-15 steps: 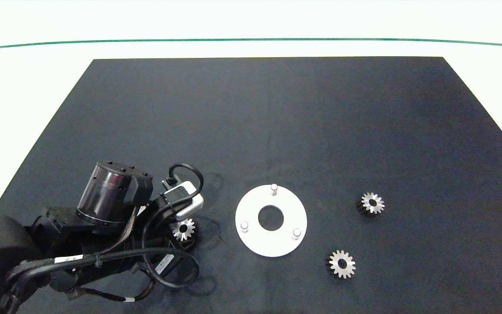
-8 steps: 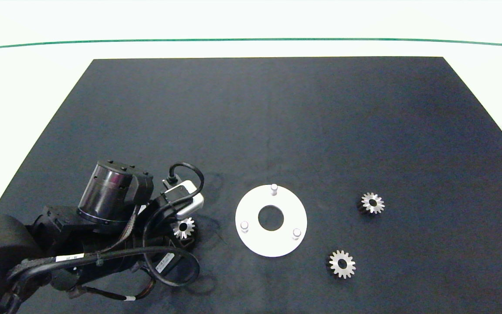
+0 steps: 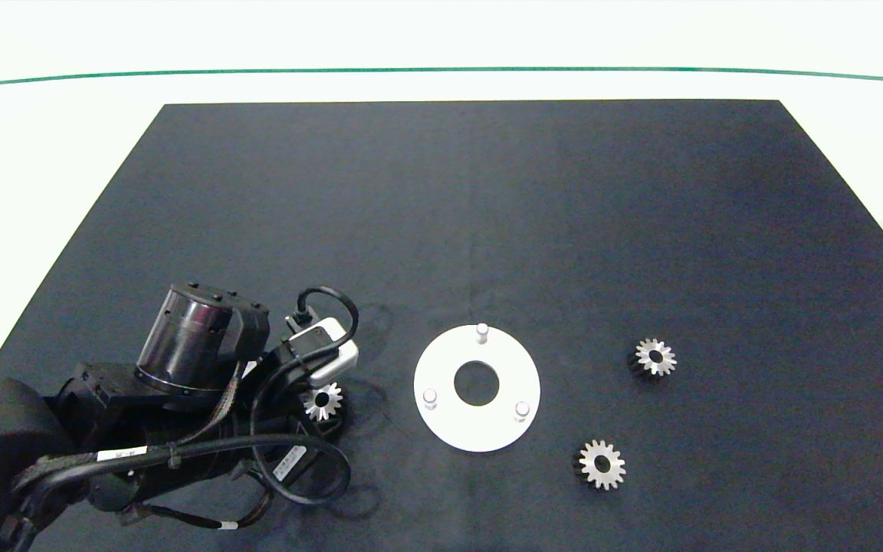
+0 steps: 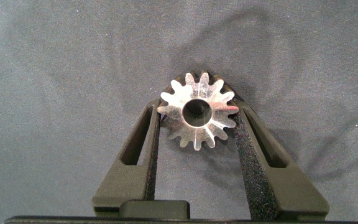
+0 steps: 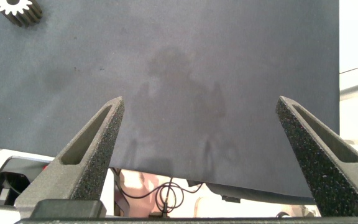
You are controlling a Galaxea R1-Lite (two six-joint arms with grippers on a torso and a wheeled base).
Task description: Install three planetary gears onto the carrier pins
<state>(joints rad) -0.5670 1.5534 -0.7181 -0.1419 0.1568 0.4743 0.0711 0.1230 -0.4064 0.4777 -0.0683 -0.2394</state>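
Your left gripper [image 4: 197, 121] sits low at the near-left of the dark mat [image 3: 472, 215], its two grey fingers pinched against opposite teeth of one small silver metal spur gear [image 4: 197, 114]. The hold bears on pointed teeth rather than flat faces, so the gear could pivot or slip as you lift.

The flat white ring-shaped disc [image 3: 441, 376] lies just beside it, with its three short white upright pegs [image 3: 481, 333] all bare. If the gear tilts in the grip, its round centre hole will likely miss a peg and jam on the tip, or shove the loose disc across the mat.

Two more silver gears [image 3: 602, 464] wait well apart on the other side of the disc. Your right gripper [image 5: 197, 155] hangs wide open above the mat edge, idle.
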